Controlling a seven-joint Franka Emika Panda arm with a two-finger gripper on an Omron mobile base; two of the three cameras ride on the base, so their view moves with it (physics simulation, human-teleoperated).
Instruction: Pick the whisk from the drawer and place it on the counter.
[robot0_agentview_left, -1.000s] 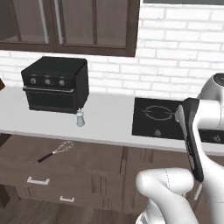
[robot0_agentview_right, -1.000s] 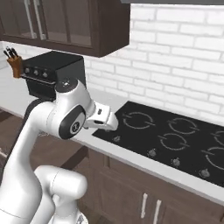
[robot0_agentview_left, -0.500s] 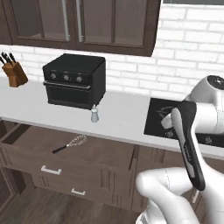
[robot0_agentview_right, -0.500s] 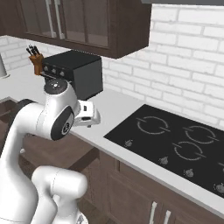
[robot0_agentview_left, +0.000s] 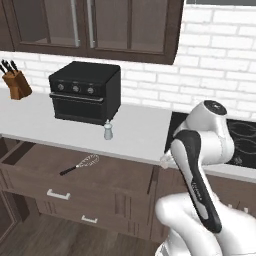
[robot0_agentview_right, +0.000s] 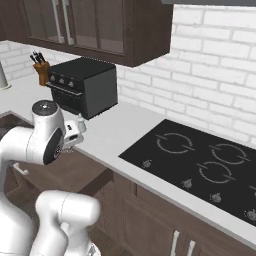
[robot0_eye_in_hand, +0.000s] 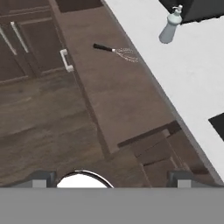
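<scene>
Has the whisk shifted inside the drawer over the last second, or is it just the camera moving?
No. The whisk lies at the same spot on the drawer floor, below and left of the shaker, as before. The whole picture shifted because the base drove.

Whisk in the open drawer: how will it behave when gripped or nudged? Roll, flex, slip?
The whisk lies flat on the drawer floor. Its thin straight black handle looks stiff but narrow, so a pinch could slip or twist. The round wire head probably flexes and may let it roll if nudged sideways. Likely light for its size.
</scene>
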